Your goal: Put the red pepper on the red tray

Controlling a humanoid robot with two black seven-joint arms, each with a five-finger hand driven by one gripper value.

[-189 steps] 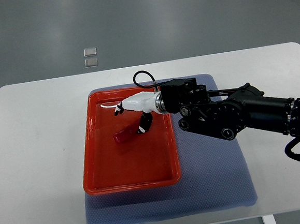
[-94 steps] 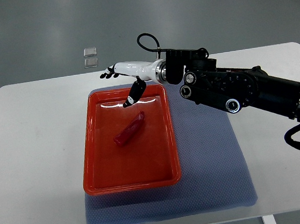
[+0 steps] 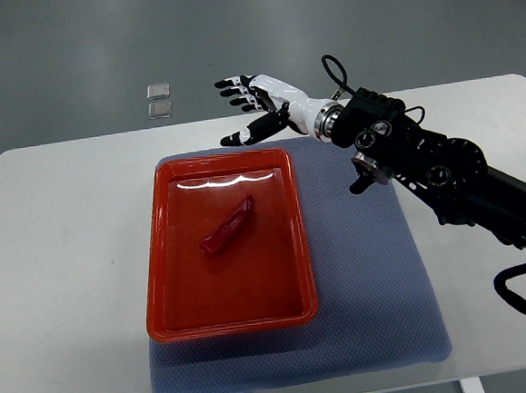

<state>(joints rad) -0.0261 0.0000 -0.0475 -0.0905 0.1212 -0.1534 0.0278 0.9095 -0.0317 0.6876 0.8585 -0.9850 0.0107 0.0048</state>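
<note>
Since the white table [image 3: 68,266] carries a blue mat [image 3: 370,279] to steady things, the red tray [image 3: 161,286] sits on the mat's left half. My right hand [image 3: 260,106] hovers beyond the tray's twelve o'clock rim, fingers [image 3: 231,82] spread wide and holding nothing, clear of the load. Lying diagonally in the tray's upper middle, the red pepper [image 3: 227,226] looks settled flat on the floor, though glare there makes contact hard to confirm. I judge the placement done.
</note>
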